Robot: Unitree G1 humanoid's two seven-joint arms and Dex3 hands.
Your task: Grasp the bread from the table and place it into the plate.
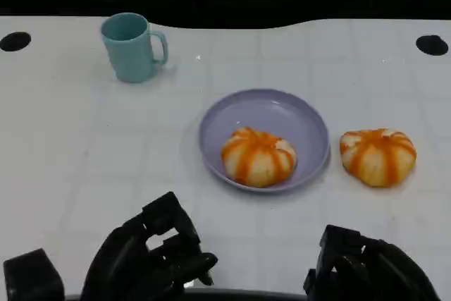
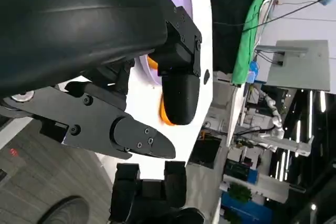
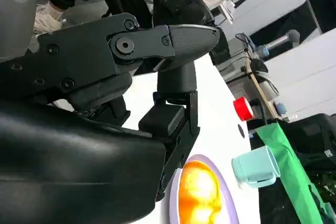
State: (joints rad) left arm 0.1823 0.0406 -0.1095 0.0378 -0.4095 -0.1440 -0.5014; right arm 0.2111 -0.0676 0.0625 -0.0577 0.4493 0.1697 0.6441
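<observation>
**Ana:** Head view first. The big white table (image 1: 84, 174) comes first, then the purple plate (image 1: 262, 114) in the middle. One bun (image 1: 258, 156) already sits in the plate, at its near side.

**Ben:** And the bread (image 1: 378, 156) still to move?

**Ana:** It lies on the table just beside the plate, on the robot's right. It looks soft and light, so too hard a squeeze could squash it. I'd take it from above, fingers around its round sides.

**Ben:** Is there room?

**Ana:** Yes, bare table all around it, and the plate's far half is free. The blue cup (image 1: 133, 46) stands well apart, far on the left.

**Ben:** The hands?

**Ana:** The left hand (image 1: 144, 259) and the right hand (image 1: 366, 269) hang low at the near edge. Both hold nothing. The left one's fingers are closed together. The right one, I cannot tell.
</observation>
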